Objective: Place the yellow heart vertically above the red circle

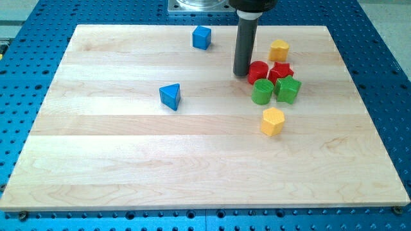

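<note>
Just right of my tip [242, 74] sits the red circle [258, 71].

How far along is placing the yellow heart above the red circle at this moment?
Looks close to done: a yellow block, likely the heart, already sits toward the view's top of the red circle, slightly right of it. In hand: my tip rests just left of the red circle. Left: nudging the yellow block left to line up directly above.
</note>
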Robot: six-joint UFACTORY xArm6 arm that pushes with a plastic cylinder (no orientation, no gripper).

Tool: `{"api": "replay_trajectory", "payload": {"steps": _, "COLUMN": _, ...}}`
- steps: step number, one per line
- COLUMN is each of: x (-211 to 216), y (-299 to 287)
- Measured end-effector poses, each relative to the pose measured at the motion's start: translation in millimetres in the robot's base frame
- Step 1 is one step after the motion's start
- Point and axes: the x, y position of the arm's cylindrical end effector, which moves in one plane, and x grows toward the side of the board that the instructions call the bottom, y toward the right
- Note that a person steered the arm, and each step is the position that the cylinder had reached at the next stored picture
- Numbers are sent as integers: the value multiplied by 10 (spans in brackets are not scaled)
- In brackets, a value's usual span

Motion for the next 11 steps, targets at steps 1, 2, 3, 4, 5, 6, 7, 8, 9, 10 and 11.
{"api": "replay_trajectory", "payload": {"steps": 1, "x": -79, "y": 110}}
{"api": "replay_trajectory", "payload": {"steps": 2, "x": 80, "y": 270}}
{"api": "replay_trajectory", "payload": {"steps": 3, "x": 99, "y": 290}}
{"api": "replay_trajectory", "payload": {"steps": 4, "x": -207, "y": 328}}
{"api": "replay_trajectory", "payload": {"steps": 5, "x": -608, "y": 578}}
{"api": "replay_trajectory", "payload": {"steps": 6, "x": -759, "y": 1092}}
{"api": "replay_trajectory", "payload": {"steps": 7, "x": -696, "y": 1667}}
{"api": "replay_trajectory", "payload": {"steps": 8, "x": -586, "y": 2173}}
{"api": "replay_trajectory", "payload": {"steps": 9, "x": -384, "y": 2485}}
{"api": "replay_trajectory", "payload": {"steps": 10, "x": -357, "y": 2105}}
{"api": "replay_trajectory", "payload": {"steps": 11, "x": -894, "y": 716}}
